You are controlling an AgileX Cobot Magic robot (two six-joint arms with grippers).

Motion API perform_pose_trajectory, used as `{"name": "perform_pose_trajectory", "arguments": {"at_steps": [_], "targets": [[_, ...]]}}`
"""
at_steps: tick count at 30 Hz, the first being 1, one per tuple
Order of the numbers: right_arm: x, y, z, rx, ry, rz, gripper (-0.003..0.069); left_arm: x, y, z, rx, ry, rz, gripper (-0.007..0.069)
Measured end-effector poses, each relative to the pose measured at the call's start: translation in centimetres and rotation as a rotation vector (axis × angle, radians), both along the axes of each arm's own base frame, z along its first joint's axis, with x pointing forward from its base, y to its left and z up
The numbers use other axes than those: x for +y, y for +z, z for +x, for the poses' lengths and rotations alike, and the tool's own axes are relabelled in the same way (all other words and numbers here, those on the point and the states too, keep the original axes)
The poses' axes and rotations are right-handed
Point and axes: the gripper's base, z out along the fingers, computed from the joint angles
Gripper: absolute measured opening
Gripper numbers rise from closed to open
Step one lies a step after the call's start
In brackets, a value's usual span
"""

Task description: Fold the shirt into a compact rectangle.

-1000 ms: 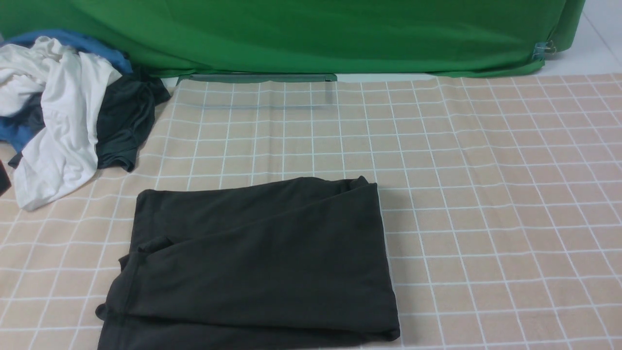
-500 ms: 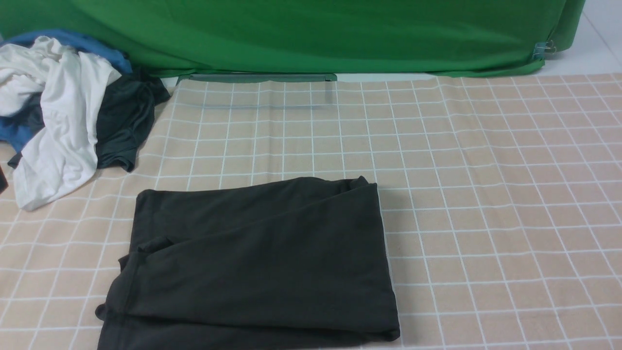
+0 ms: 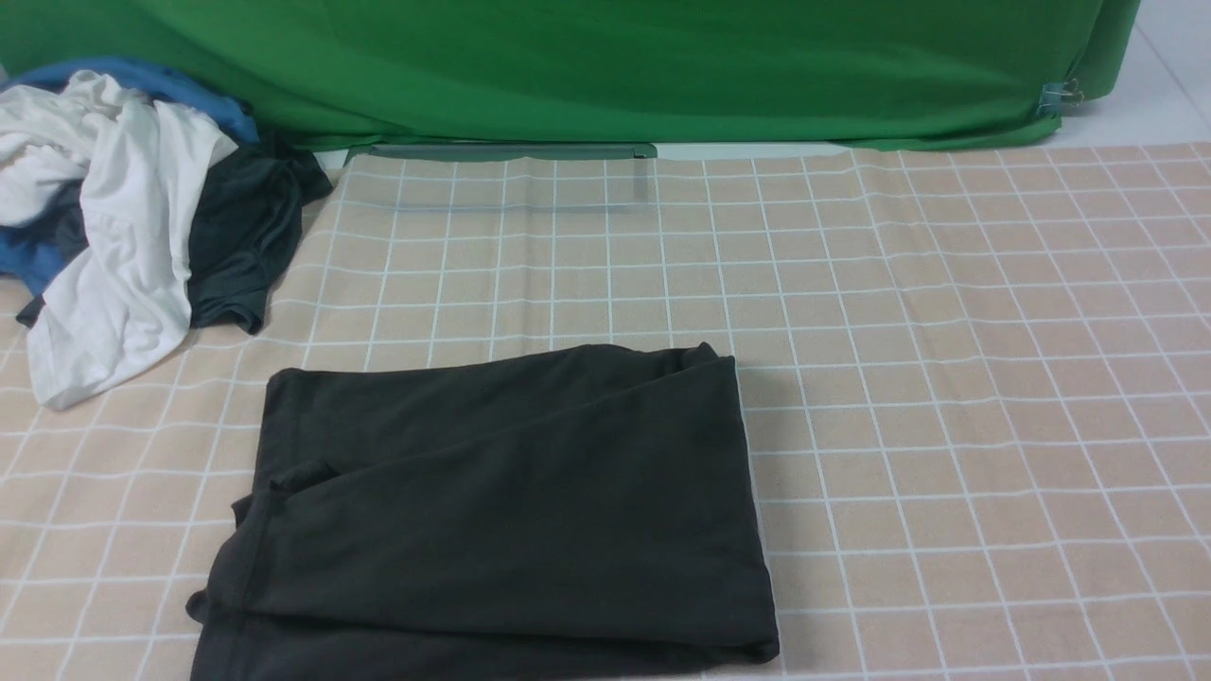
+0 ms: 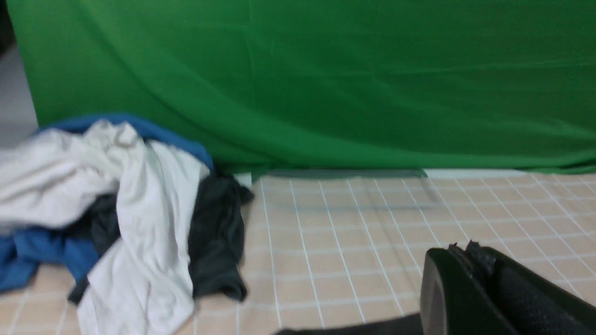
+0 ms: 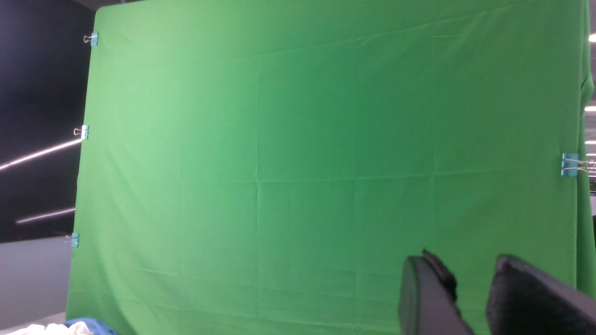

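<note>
The black shirt (image 3: pixel 501 511) lies folded into a rough rectangle on the checked tablecloth, near the front edge and left of centre; its print is hidden. A thin strip of it (image 4: pixel 354 325) shows in the left wrist view. Neither arm appears in the front view. My left gripper (image 4: pixel 463 249) is raised off the cloth, jaws pressed together with nothing between them. My right gripper (image 5: pixel 465 263) points at the green backdrop, and a clear gap separates its two fingers, with nothing held.
A heap of white, blue and dark grey clothes (image 3: pixel 123 218) sits at the back left of the table (image 3: pixel 946 378). The green backdrop (image 3: pixel 605 66) hangs along the far edge, with a green bar (image 3: pixel 501 151) at its foot.
A small dark shape at the front view's left edge has slid out of view. The shirt and the clothes heap have not moved.
</note>
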Motion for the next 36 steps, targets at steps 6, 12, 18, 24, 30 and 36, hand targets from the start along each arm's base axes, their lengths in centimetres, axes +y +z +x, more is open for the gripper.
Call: {"name": "perform_pose_trajectory", "arguments": {"at_steps": [6, 12, 18, 24, 30, 36], "targets": [[0.0, 0.0, 0.0, 0.001, 0.000, 0.000, 0.0246, 0.9, -7.2, -1.4, -0.164, 0.096, 0.055, 0.0019], [0.0, 0.0, 0.0, 0.001, 0.000, 0.000, 0.0246, 1.4, -14.5, -2.1, -0.118, 0.184, 0.067, 0.0019], [0.0, 0.0, 0.0, 0.001, 0.000, 0.000, 0.0246, 1.3, -16.4, -2.4, -0.006, 0.170, 0.080, 0.0019], [0.0, 0.0, 0.0, 0.001, 0.000, 0.000, 0.0246, 1.3, -16.5, -2.4, 0.008, 0.168, 0.084, 0.0019], [0.0, 0.0, 0.0, 0.001, 0.000, 0.000, 0.0246, 1.3, -16.5, -2.4, 0.008, 0.168, 0.087, 0.0020], [0.0, 0.0, 0.0, 0.001, 0.000, 0.000, 0.0246, 1.3, -16.5, -2.4, 0.008, 0.168, 0.087, 0.0020]]}}
